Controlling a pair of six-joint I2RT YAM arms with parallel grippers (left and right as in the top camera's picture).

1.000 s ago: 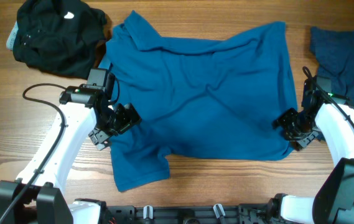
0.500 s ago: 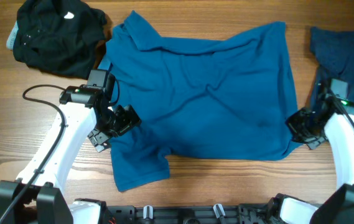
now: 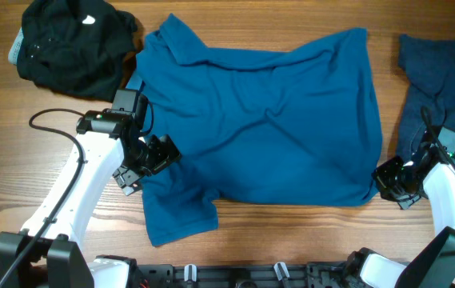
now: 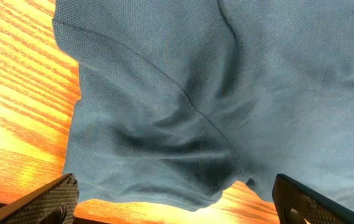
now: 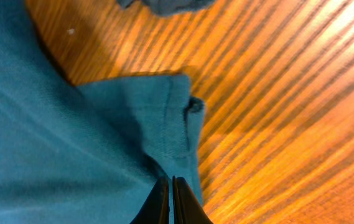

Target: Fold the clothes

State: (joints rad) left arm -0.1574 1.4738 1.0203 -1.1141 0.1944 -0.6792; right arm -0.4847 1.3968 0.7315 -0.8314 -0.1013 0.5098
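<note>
My right jaws are shut, pinching the shirt (image 3: pixel 259 120) at its near right hem corner, cloth bunched at the tips. My left jaws are wide open over the left sleeve seam, holding nothing. Shirt lies spread mid-table (image 3: pixel 291 232). Black garment (image 3: pixel 71 44) sits against its far left edge. Dark-blue one (image 3: pixel 443 72) is just beside my right arm. Bare wood runs along the near edge.

The tabletop (image 3: pixel 291 240) is warm brown wood, its grain running side to side from overhead; a paler, washed-out patch lies toward its front left corner. Up close in the left wrist view the tabletop (image 4: pixel 15 68) glows orange with bold dark streaks; the right wrist view shows the same striped wood (image 5: pixel 276 93). Along the front edge runs a black rail (image 3: pixel 235 274) carrying small pale clips.
</note>
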